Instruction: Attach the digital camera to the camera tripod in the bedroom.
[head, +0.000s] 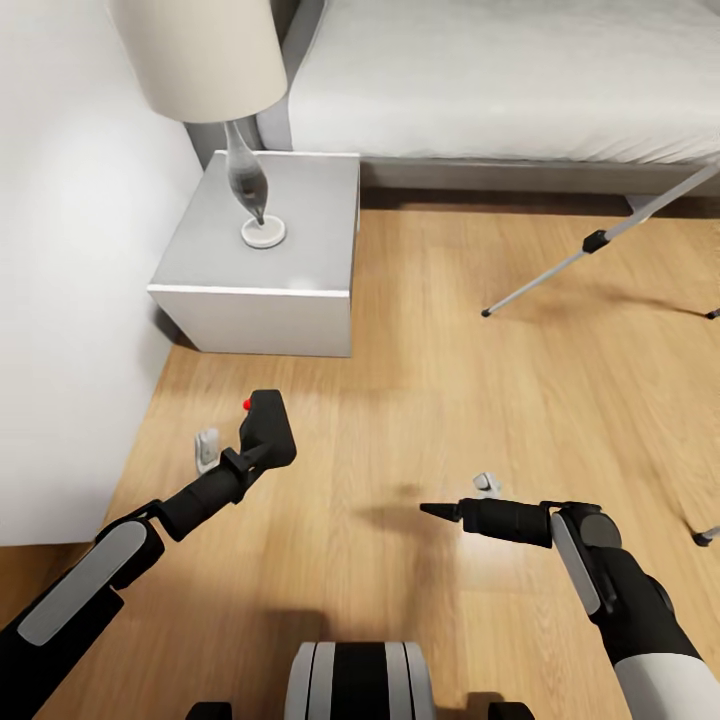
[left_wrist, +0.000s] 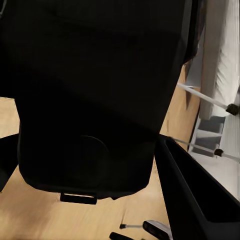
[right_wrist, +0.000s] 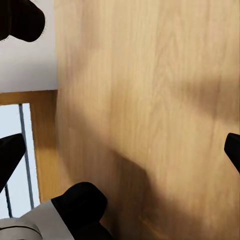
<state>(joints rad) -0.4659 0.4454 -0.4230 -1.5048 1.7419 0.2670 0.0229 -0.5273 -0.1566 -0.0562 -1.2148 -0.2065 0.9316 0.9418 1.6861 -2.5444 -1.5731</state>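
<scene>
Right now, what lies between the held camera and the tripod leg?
Head view: bare wood floor between the digital camera, in the left gripper, and the camera tripod.

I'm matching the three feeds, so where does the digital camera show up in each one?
Head view: the digital camera sits left of centre, held above the wood floor by the left gripper.
Left wrist view: a dark close-up body.
Right wrist view: not in it.
Shared landmark: the wood floor.

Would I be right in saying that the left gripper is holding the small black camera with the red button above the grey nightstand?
Not quite: the left gripper does hold the small black camera with the red button, but above the wooden floor, in front of the grey nightstand, as the head view shows.
</scene>
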